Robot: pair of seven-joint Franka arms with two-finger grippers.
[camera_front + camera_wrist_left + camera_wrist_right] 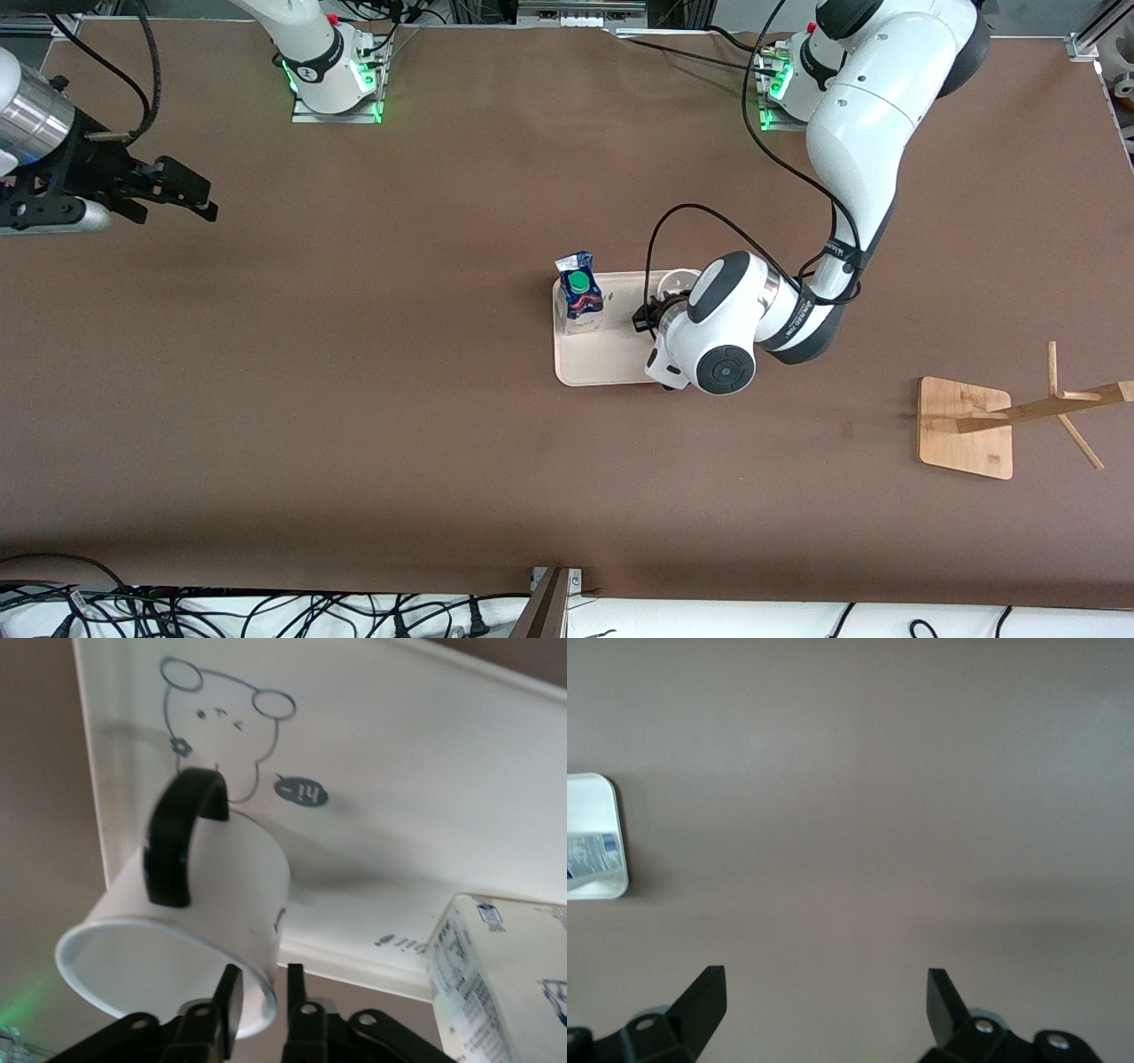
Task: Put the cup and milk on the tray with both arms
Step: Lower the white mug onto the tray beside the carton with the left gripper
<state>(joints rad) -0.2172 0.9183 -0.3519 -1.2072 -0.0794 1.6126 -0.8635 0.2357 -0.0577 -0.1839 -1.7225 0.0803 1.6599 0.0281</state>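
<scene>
Front overhead; wrists close; all share tray (pixel 602 363).

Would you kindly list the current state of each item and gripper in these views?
cup: upright on the tray, its rim between the left gripper's opening jaws.
milk: upright on the tray, cap on.
tray: flat on the table, carrying the cup and milk.
left gripper: jaws opening around the cup's rim, over the tray.
right gripper: jaws open, holding nothing, moving above bare table at the right arm's end.
wooden rack: on the table, nothing hanging on it.
</scene>
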